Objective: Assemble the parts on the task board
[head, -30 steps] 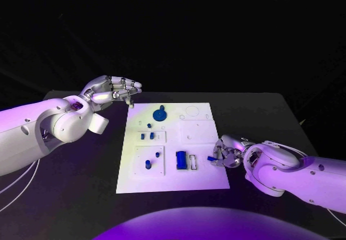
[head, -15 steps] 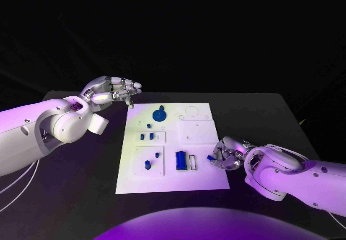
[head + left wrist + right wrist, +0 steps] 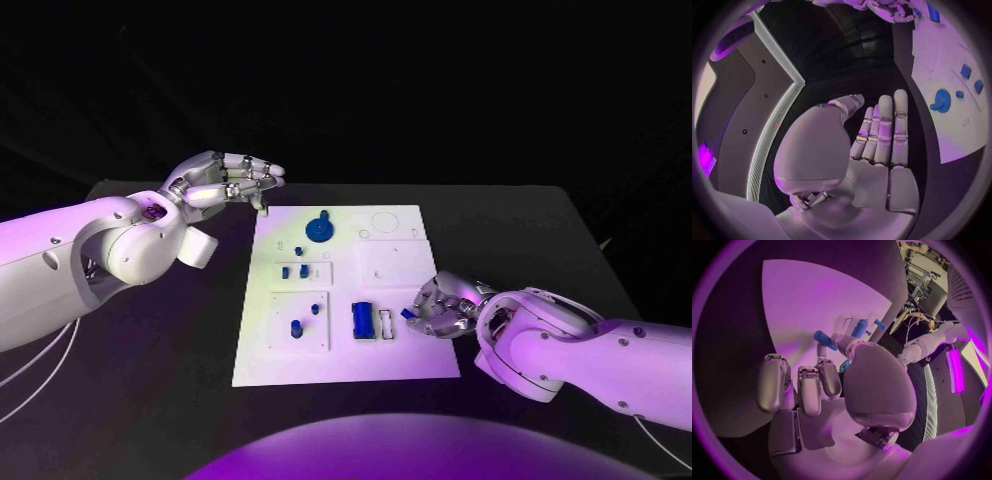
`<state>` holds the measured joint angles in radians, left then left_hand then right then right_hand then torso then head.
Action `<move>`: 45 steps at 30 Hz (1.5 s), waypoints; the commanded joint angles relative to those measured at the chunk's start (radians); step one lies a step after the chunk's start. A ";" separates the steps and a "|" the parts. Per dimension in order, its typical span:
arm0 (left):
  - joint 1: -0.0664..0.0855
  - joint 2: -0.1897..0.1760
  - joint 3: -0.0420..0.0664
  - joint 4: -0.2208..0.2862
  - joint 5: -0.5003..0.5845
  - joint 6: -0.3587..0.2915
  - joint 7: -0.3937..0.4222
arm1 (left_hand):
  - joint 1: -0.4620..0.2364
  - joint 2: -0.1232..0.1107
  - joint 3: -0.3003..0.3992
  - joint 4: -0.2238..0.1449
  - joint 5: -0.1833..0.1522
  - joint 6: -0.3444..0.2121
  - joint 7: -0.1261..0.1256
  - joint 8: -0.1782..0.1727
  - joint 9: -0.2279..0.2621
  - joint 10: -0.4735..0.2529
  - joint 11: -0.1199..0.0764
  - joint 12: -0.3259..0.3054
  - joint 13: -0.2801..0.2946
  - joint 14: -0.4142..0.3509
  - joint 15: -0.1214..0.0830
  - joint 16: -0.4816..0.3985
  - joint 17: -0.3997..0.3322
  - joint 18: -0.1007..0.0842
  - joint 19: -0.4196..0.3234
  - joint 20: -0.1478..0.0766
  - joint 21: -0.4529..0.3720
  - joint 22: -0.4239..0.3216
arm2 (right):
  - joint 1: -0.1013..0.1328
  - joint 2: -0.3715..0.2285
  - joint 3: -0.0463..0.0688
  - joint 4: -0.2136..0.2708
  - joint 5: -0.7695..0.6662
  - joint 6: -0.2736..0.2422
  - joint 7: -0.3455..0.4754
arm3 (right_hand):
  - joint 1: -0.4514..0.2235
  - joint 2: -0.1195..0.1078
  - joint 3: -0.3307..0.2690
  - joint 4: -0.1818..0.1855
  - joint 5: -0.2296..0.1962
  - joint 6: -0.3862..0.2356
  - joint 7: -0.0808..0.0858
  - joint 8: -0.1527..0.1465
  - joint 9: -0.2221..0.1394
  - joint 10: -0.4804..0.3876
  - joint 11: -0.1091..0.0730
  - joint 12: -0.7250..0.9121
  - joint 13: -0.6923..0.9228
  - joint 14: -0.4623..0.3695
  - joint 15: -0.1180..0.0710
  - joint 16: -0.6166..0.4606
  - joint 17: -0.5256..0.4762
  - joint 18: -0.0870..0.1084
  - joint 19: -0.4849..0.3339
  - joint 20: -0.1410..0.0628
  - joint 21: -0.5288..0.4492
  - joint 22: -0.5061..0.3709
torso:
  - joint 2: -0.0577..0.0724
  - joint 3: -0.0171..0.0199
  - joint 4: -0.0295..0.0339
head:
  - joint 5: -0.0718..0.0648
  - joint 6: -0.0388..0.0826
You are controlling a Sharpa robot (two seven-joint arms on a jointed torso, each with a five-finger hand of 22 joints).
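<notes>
On the task board [image 3: 346, 350] several blue parts, including a gear [image 3: 319, 230] at twelve o'clock, already sit seated, while the right hand [image 3: 440, 307] at four o'clock pinches a small blue peg [image 3: 411, 313] not yet placed, and the left hand [image 3: 224, 182] hovers at eleven o'clock, fingers loosely curled, holding nothing.

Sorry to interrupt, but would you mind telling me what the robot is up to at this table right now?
It is assembling small blue parts on the white task board. The right hand holds a small blue part at the board's right edge, next to the blue block and an open slot. The left hand hovers off the board's far left corner, holding nothing. A blue gear sits farther up the board.
</notes>
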<state>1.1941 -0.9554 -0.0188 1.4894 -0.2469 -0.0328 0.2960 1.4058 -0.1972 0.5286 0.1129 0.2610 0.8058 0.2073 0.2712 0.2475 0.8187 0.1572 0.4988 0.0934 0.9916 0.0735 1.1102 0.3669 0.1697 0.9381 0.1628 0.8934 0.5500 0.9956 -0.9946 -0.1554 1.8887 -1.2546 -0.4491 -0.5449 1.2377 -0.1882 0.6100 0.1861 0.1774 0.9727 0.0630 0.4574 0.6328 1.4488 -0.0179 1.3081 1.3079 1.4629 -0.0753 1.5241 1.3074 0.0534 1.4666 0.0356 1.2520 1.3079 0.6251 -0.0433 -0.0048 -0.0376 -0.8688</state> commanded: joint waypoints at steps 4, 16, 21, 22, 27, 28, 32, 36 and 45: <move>0.000 0.002 0.001 0.004 -0.002 0.009 0.005 | 0.001 0.008 0.004 0.001 0.006 -0.008 0.013 0.005 -0.001 -0.009 0.000 0.006 -0.001 -0.005 0.002 0.000 0.001 0.015 -0.007 0.003 0.005 0.001 | 0.000 0.025 0.000 -0.006 0.044 -0.001 -0.007 | -0.025 0.001 0.058 -0.053 -0.004 0.005 -0.008 0.007 0.035 0.006 -0.001 0.005 0.074 0.086 -0.005 0.003 0.157 0.003 0.021 -0.007 0.005 0.187 | 0.001 0.0007 0.0011 | 0.002 -0.002; 0.000 0.002 0.001 0.007 -0.002 0.013 0.005 | 0.003 0.008 0.006 0.000 0.006 -0.008 0.014 0.005 -0.001 -0.009 0.000 0.007 -0.001 -0.005 0.002 0.000 0.001 0.015 -0.007 0.003 0.006 0.002 | -0.009 0.071 0.000 -0.031 0.063 -0.009 0.003 | -0.084 -0.009 0.044 -0.047 -0.009 0.014 -0.008 0.007 0.040 0.008 -0.001 0.008 0.077 0.087 -0.005 0.003 0.158 0.003 0.021 -0.007 0.006 0.187 | 0.000 0.0012 -0.0003 | 0.005 -0.003; 0.000 0.001 0.001 0.007 -0.002 0.013 0.004 | 0.003 0.008 0.006 0.000 0.006 -0.008 0.014 0.005 -0.001 -0.009 0.000 0.007 -0.001 -0.005 0.002 0.000 0.001 0.015 -0.007 0.003 0.006 0.002 | -0.010 0.080 0.001 -0.036 0.066 -0.006 0.004 | -0.107 -0.006 0.033 -0.039 -0.009 0.016 -0.008 0.005 0.041 0.009 -0.001 0.010 0.078 0.087 -0.005 0.004 0.159 0.003 0.022 -0.007 0.008 0.188 | 0.000 0.0007 -0.0008 | 0.010 -0.004; 0.000 0.001 0.001 0.007 -0.002 0.014 0.004 | 0.003 0.008 0.006 0.000 0.006 -0.008 0.014 0.005 -0.001 -0.009 0.000 0.007 -0.001 -0.005 0.002 0.000 0.001 0.015 -0.007 0.003 0.006 0.002 | -0.010 0.081 0.001 -0.037 0.067 -0.004 0.004 | -0.110 -0.006 0.031 -0.038 -0.008 0.016 -0.008 0.004 0.041 0.009 -0.001 0.010 0.078 0.087 -0.005 0.004 0.159 0.003 0.022 -0.007 0.010 0.188 | 0.000 0.0009 -0.0008 | 0.010 -0.004; 0.000 0.001 0.001 0.008 -0.002 0.015 0.003 | 0.004 0.009 0.007 -0.002 0.006 -0.007 0.014 0.006 -0.001 -0.008 0.000 0.008 -0.001 -0.005 0.002 0.000 0.001 0.015 -0.007 0.003 0.007 0.002 | -0.011 0.087 0.001 -0.043 0.069 0.003 0.003 | -0.141 -0.005 0.017 -0.023 -0.008 0.018 -0.006 0.001 0.041 0.009 0.001 0.010 0.079 0.087 -0.004 0.004 0.159 0.003 0.022 -0.006 0.009 0.188 | 0.000 0.0007 -0.0004 | 0.009 -0.004; 0.000 0.001 0.001 0.008 -0.002 0.015 0.003 | 0.004 0.009 0.007 -0.002 0.006 -0.007 0.014 0.006 -0.001 -0.008 0.000 0.008 -0.001 -0.005 0.002 0.000 0.001 0.015 -0.007 0.003 0.007 0.002 | -0.011 0.088 0.001 -0.044 0.070 0.003 0.004 | -0.147 -0.004 0.014 -0.019 -0.008 0.019 -0.006 0.000 0.041 0.009 0.001 0.010 0.079 0.087 -0.004 0.004 0.159 0.003 0.022 -0.006 0.010 0.188 | 0.000 0.0013 -0.0002 | 0.009 -0.004; 0.000 0.000 0.001 0.008 -0.002 0.016 0.002 | 0.004 0.009 0.007 -0.002 0.006 -0.007 0.014 0.006 -0.001 -0.008 0.000 0.008 -0.001 -0.005 0.002 0.000 0.001 0.015 -0.007 0.003 0.007 0.002 | -0.011 0.094 0.001 -0.046 0.072 0.003 0.006 | -0.181 -0.006 -0.002 0.004 -0.008 0.023 -0.005 -0.003 0.040 0.010 0.002 0.013 0.081 0.087 -0.003 0.005 0.161 0.003 0.022 -0.005 0.010 0.188 | 0.001 0.0014 0.0007 | 0.009 -0.004; 0.000 0.000 0.001 0.008 -0.002 0.017 0.002 | 0.004 0.009 0.007 -0.002 0.006 -0.007 0.014 0.007 -0.001 -0.008 0.001 0.008 -0.001 -0.005 0.002 0.000 0.001 0.015 -0.007 0.003 0.007 0.003 | -0.011 0.097 0.001 -0.048 0.073 0.001 0.008 | -0.204 -0.009 -0.014 0.023 -0.008 0.026 -0.005 -0.005 0.040 0.011 0.002 0.014 0.083 0.087 -0.002 0.004 0.159 0.003 0.022 -0.005 0.007 0.187 | 0.000 0.0010 0.0000 | 0.013 -0.004; 0.000 0.000 0.001 0.008 -0.002 0.017 0.001 | 0.004 0.010 0.008 -0.002 0.006 -0.007 0.014 0.007 -0.001 -0.008 0.001 0.008 -0.001 -0.005 0.002 0.000 0.001 0.015 -0.007 0.003 0.008 0.003 | -0.011 0.097 0.001 -0.051 0.074 0.001 0.010 | -0.219 -0.013 -0.025 0.037 -0.007 0.028 -0.005 -0.007 0.040 0.009 0.003 0.012 0.081 0.086 -0.002 0.003 0.157 0.003 0.021 -0.004 0.005 0.187 | -0.001 0.0012 -0.0012 | 0.019 -0.004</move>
<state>1.1941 -0.9569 -0.0189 1.4948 -0.2486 -0.0310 0.2928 1.4096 -0.1935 0.5314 0.1101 0.2610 0.8059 0.2071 0.2712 0.2470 0.8187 0.1572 0.5027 0.0936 0.9916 0.0735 1.1102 0.3670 0.1697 0.9381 0.1628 0.8970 0.5519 0.9859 -0.8988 -0.1549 1.8373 -1.1813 -0.4558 -0.5430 1.0249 -0.2014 0.5835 0.2188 0.1744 0.9986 0.0520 0.4564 0.6738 1.4523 -0.0143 1.3156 1.3076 1.4629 -0.0752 1.5241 1.3073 0.0534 1.4664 0.0358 1.2565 1.3079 0.6247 -0.0422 -0.0058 -0.0201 -0.8728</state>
